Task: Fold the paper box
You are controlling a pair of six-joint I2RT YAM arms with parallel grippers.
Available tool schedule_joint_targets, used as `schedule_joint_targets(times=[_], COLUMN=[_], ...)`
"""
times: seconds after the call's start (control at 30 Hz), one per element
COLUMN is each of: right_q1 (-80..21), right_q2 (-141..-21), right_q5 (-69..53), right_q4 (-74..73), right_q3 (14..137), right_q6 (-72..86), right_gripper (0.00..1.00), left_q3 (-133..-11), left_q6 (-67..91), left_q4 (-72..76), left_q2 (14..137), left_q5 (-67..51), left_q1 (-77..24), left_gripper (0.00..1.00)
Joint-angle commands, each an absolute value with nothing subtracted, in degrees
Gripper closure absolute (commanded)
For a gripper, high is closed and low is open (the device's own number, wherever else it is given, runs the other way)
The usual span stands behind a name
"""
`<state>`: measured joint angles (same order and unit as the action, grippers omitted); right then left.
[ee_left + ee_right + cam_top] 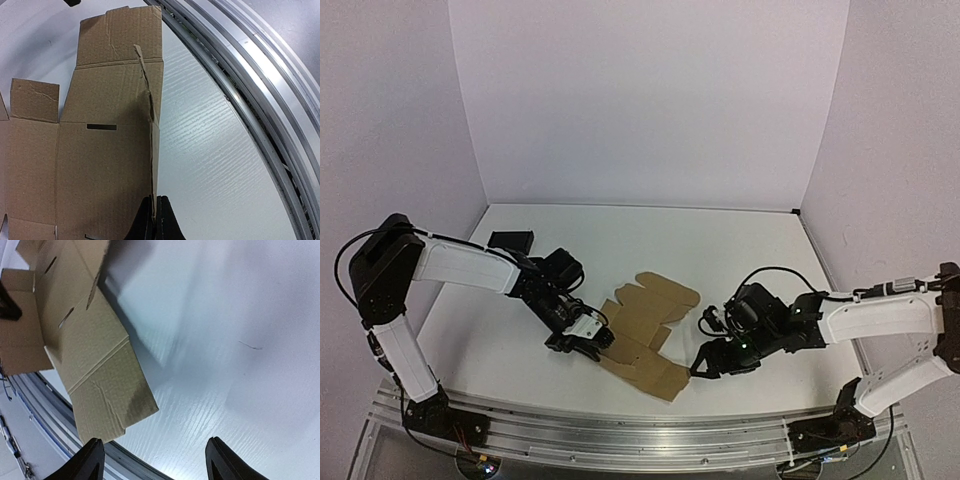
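1. My left arm [460,265] and right arm [880,320] wear white shells over black joints.
2. Thin black cables [775,270] loop off me.
3. My right gripper [150,460] has black, tapered fingers [87,460].
4. My left gripper [155,222] is black too.

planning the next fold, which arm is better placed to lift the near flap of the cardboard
Probably the right: the right gripper is open beside the near flap of the paper box, while the left gripper is shut on another edge.

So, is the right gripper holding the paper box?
No, the right gripper is open with nothing in it; the paper box lies aside.
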<state>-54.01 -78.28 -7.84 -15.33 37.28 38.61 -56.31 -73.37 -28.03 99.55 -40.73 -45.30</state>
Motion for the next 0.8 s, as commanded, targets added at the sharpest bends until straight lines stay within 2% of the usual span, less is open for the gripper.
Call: schedule_joint_targets(times=[0.0, 0.07, 0.13, 0.17, 0.4, 0.77], right_q1=[-56.33, -58.02, -59.78, -61.31, -67.55, -69.76], right_q2=[-72.47, -71.07, -71.01, -71.25, -80.06, -93.08], right_q5=[-5.68, -1.23, -0.34, 0.5, 8.79, 8.01], right_q4=[-18.96, -19.75, -19.83, -19.83, -18.02, -8.49], right_q3=[41.04, 41.37, 40.46, 39.77, 43.07, 47.43], right_q6=[16.39, 4.56, -8.91, -15.66, -40.53, -48.66], right_gripper=[0.28, 0.24, 0.12, 0.1, 0.11, 0.19], left_q3=[-58.01, -58.82, -59.47, -59.7, -59.6, -59.44], left_q6=[-80.26, -81.51, -83.04, -83.99, -86.31, -84.55], left_q4=[-32.49, -33.97, -35.47, -36.24, -36.62, -34.16], left_q2=[101.11, 101.67, 102.06, 102.16, 102.9, 103.18], left_q5=[-43.44, -44.03, -44.87, -45.14, -45.05, -45.7], left_q1=[-43.18, -42.79, -42.57, -42.44, -41.49, -41.0], left_gripper=[1.0, 1.0, 1.0, 1.0, 1.0, 1.0])
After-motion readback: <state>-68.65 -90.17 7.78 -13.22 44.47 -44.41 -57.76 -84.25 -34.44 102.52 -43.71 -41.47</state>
